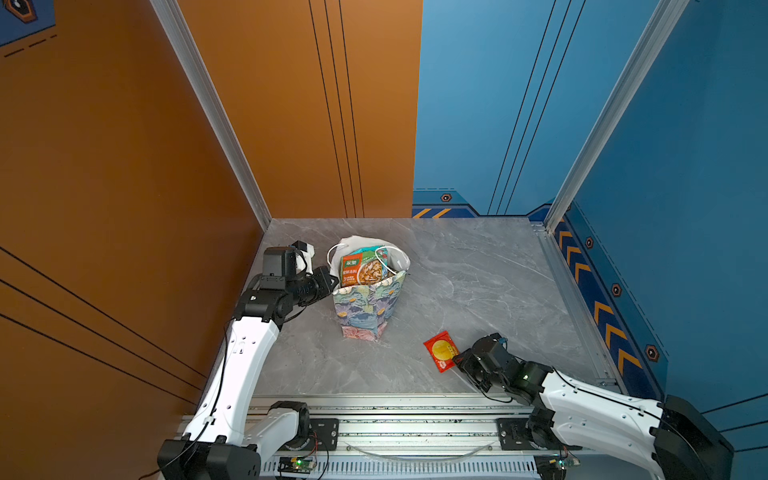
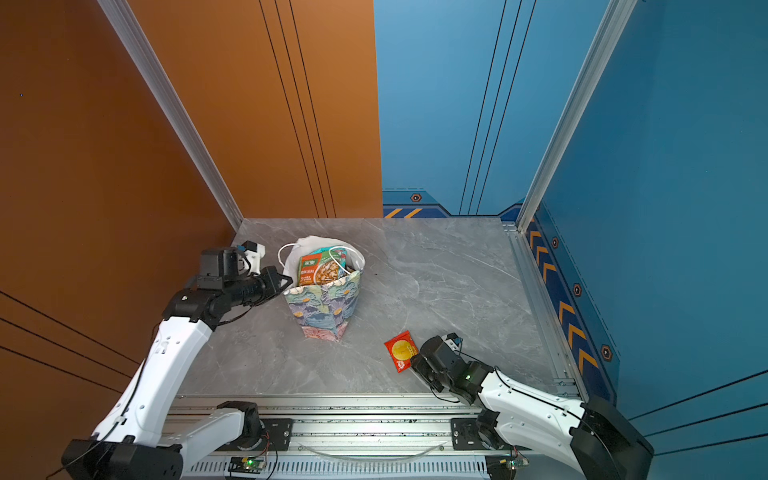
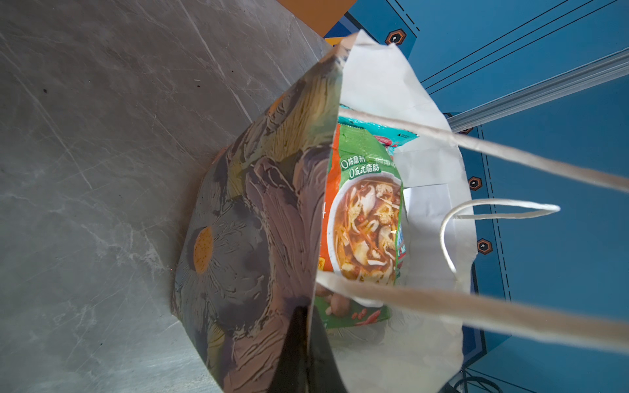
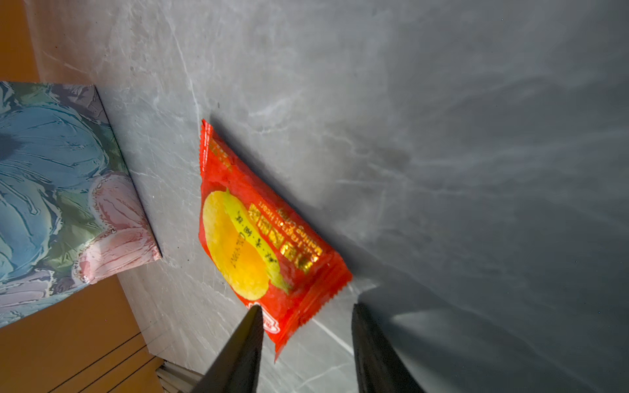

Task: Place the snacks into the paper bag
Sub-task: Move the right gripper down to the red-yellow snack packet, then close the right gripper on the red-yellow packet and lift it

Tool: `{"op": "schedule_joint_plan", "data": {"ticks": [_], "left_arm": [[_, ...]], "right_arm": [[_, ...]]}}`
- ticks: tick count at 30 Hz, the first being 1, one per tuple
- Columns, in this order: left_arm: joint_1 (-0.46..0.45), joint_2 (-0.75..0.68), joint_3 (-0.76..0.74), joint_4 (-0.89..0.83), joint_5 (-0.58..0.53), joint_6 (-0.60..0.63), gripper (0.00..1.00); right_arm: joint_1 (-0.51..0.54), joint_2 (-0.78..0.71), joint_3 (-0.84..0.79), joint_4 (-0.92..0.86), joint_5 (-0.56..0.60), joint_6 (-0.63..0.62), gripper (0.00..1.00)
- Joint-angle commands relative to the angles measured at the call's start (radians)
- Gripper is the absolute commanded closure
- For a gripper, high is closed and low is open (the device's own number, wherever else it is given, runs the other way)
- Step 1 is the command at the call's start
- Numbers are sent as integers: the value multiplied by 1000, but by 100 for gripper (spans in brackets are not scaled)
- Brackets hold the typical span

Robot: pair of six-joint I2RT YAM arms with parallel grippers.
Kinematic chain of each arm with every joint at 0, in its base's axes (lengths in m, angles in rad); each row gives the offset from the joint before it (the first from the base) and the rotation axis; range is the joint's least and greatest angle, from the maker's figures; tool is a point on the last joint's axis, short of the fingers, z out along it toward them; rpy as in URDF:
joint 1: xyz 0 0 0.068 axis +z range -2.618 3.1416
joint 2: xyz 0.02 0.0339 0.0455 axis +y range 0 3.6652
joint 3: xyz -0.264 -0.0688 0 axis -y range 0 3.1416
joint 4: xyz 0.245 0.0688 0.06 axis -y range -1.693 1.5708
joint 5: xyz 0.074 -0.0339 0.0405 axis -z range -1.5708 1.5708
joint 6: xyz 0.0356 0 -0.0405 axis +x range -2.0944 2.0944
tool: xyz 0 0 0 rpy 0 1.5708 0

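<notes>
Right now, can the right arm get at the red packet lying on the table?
Probably yes. The right gripper is open, its jaws on either side of the near end of the red packet, which lies on the table. Nothing sits between them, and the paper bag stands apart.
</notes>
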Motion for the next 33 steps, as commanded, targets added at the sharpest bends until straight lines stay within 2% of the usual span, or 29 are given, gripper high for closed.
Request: {"op": "schedule_joint_plan", "data": {"ticks": [1,6,8,13,17,29,33], "left_arm": [[9,-28,-3,51,39,-2,100],[9,-30,-4,51,38,-1,100],[9,-29,-5,51,38,-1,100],[10,-24,-6,51,39,0,100],[11,-21,-6,51,40,3,100],[13,-18,-7,51,40,6,100],[13,-13,-4,52,44,6,100]], "right_arm": [[10,56,-11,94,26,32,55],[19,142,-5,190,44,56,56],[18,177,0,208,52,58,61],[18,231,4,250,90,54,83],[7,230,41,218,116,-1,99],[-36,36,311,-136,252,-301,100],[-80,24,390,-198,246,-388,100]]}}
